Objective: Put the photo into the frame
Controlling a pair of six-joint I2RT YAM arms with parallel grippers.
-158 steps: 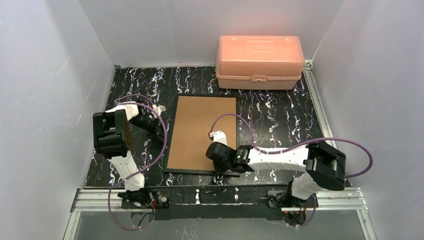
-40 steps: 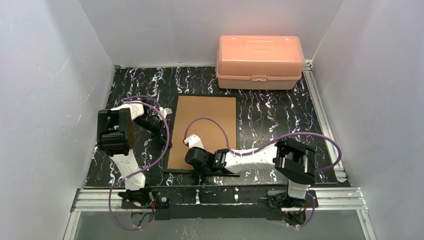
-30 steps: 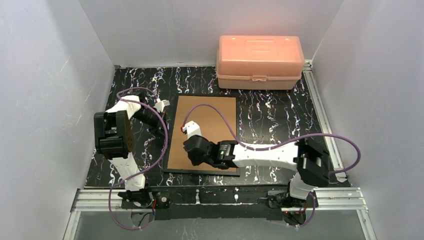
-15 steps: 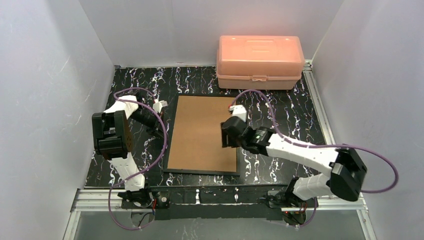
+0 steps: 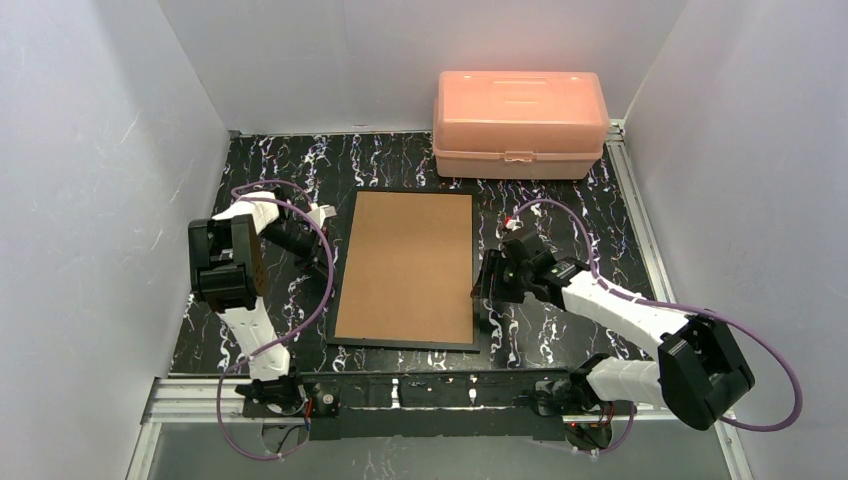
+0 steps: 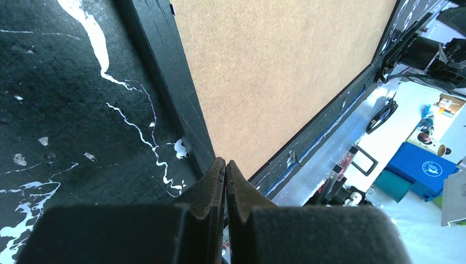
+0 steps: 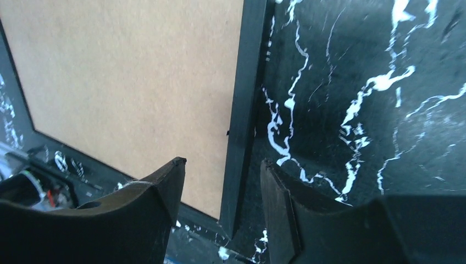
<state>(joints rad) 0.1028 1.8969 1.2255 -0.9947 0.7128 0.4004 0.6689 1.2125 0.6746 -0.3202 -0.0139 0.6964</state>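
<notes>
The frame (image 5: 405, 265) lies face down in the middle of the table, its brown fibreboard back up inside a thin black rim. The photo is hidden. My left gripper (image 5: 322, 262) is shut with nothing in it, its tips low at the frame's left rim (image 6: 187, 110), as the left wrist view (image 6: 224, 162) shows. My right gripper (image 5: 484, 300) is open at the frame's right edge near the front corner. In the right wrist view (image 7: 222, 160) one finger hangs over the brown back (image 7: 126, 71) and the other over the table, with the black rim between them.
A closed pink plastic box (image 5: 520, 120) stands at the back right. The tabletop (image 5: 560, 220) is black marble-patterned, with white walls on three sides. A metal rail (image 5: 430, 395) runs along the near edge by the arm bases.
My right arm swept from over the frame's front left part across to its right edge and its jaws opened. The left arm has barely moved and stays shut.
</notes>
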